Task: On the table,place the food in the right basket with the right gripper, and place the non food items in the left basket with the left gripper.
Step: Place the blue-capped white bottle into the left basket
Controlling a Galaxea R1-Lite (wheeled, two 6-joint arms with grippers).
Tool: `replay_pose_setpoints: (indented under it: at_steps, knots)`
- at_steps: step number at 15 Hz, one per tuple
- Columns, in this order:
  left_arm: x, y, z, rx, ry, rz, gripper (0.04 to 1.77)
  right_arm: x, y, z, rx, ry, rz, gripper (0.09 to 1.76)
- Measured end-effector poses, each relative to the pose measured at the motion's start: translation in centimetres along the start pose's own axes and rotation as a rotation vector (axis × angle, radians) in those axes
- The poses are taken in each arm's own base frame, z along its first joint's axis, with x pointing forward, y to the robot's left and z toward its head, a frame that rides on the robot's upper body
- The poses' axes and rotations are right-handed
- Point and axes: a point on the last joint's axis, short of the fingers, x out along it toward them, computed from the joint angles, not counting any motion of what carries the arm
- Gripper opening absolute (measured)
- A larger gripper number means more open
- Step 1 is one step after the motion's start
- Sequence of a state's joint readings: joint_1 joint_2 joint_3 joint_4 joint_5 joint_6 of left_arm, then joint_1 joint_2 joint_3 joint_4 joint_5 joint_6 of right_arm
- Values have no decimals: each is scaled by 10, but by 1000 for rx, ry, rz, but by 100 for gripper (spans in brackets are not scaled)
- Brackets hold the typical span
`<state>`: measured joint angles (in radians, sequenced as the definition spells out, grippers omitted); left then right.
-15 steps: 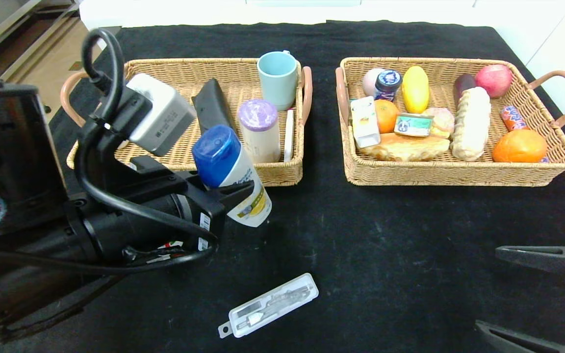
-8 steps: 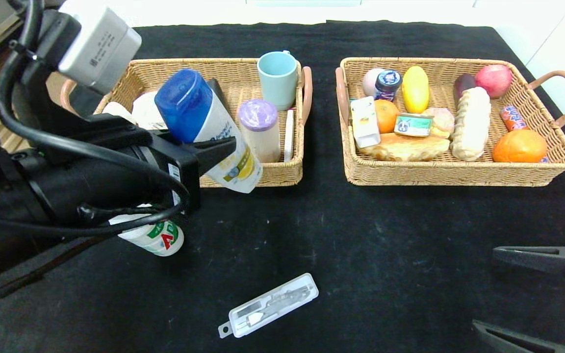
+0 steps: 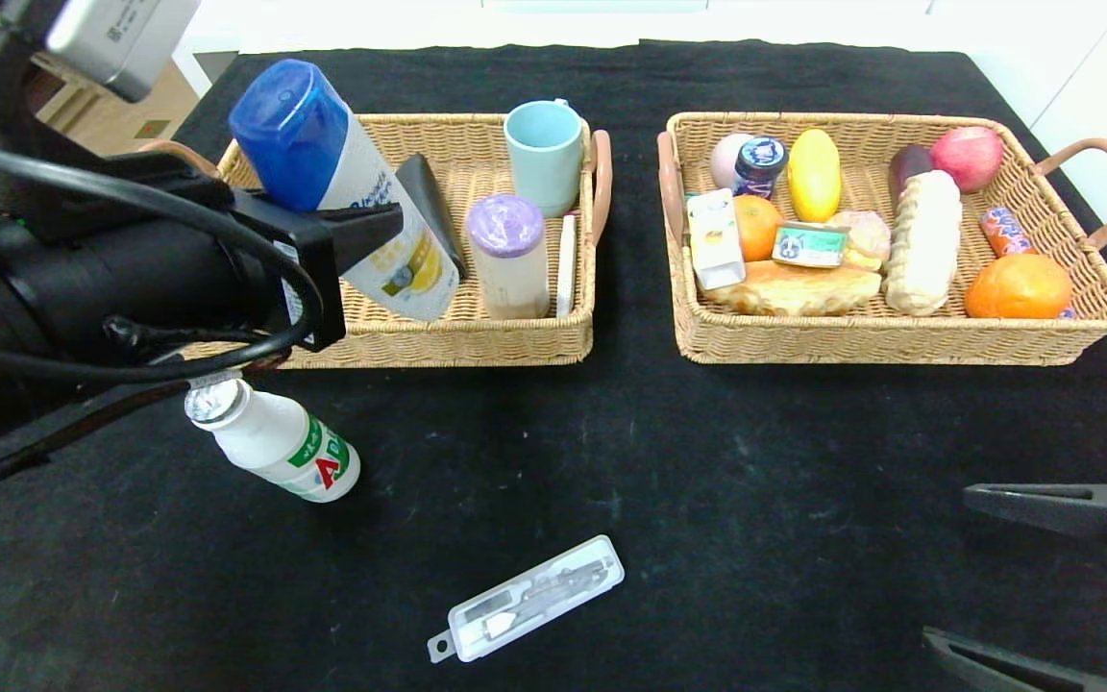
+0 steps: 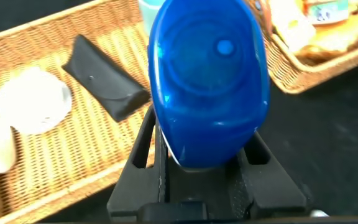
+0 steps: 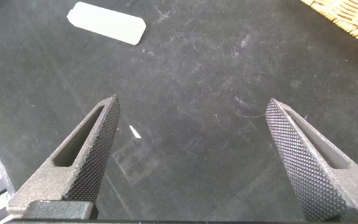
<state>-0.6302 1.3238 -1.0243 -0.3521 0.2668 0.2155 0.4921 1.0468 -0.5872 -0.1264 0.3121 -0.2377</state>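
The left hand (image 3: 376, 240) grips the shampoo bottle (image 3: 352, 192) tilted, blue cap up-left, over the left basket (image 3: 515, 336); the right hand (image 5: 194, 158) gapes wide.

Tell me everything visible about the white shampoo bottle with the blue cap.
The white plastic shampoo bottle with a blue cap and yellow label is clamped around its middle by the left tool. It hangs tilted, cap up and toward the robot's left, base lower, over the left woven wicker basket. Only the tool touches it. The cap is closed, with a round dimple on top.

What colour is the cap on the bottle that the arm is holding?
Blue; the shampoo bottle's cap fills the left wrist view.
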Motion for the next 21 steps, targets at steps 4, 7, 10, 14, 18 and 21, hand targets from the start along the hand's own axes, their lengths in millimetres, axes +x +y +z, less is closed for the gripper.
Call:
replay_pose_setpoints:
  at_steps: [4,7,10,14,18,21]
  knots:
    - [9,13,16,-4,-34,44,57,0,-1,0,1,0,-3,171]
    - [24,21,25,-5,-36,74,57,-1,-1,2,2,-6,-11,171]
    - [49,31,32,-12,-49,111,57,-2,-2,2,2,-12,-17,171]
    - [84,45,30,-8,-48,126,57,-1,-3,4,-2,-28,-24,171]
    - [106,47,21,-27,-39,105,57,3,-5,1,5,-15,-29,171]
    - [117,48,15,-26,-28,102,57,7,-8,0,11,0,-33,171]
